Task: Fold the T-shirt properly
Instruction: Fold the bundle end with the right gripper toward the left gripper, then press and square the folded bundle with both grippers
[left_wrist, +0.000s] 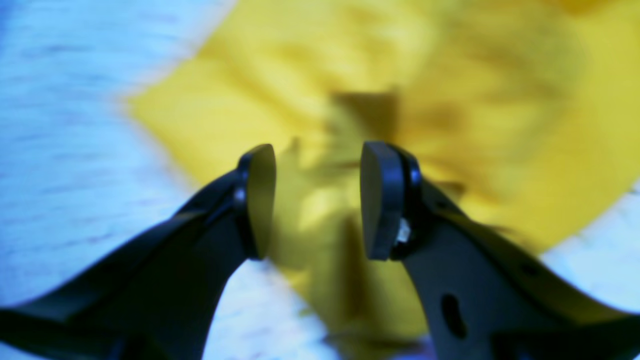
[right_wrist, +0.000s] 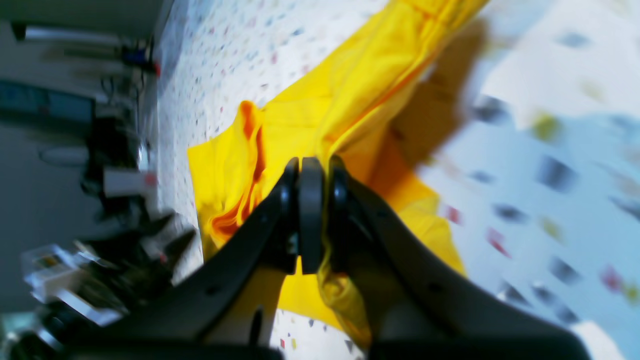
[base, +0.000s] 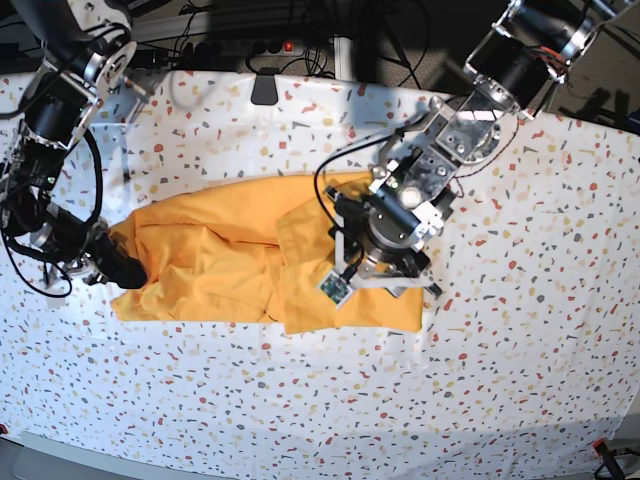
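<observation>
The speckled tablecloth (base: 520, 380) carries the T-shirt (base: 230, 265), a rumpled, part-folded heap mid-table; most folding looks undone. Right gripper (right_wrist: 312, 220) is clamped on its edge; left gripper (left_wrist: 317, 200) hovers over the other end, jaws apart.

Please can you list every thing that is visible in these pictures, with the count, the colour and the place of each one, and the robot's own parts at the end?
Mustard-yellow short-sleeved cotton T-shirt: one, yellow-orange, lying crumpled and partly folded across the middle of the table.
White speckled tablecloth: one, white with small coloured flecks, covering the whole table under the shirt.
Black cables and power strip: several, black, along the far edge behind the table.
Left gripper: one, black, jaws apart, hovering above the shirt near its one end, holding nothing.
Right gripper: one, black, shut on a fold of the shirt at its opposite end.
</observation>
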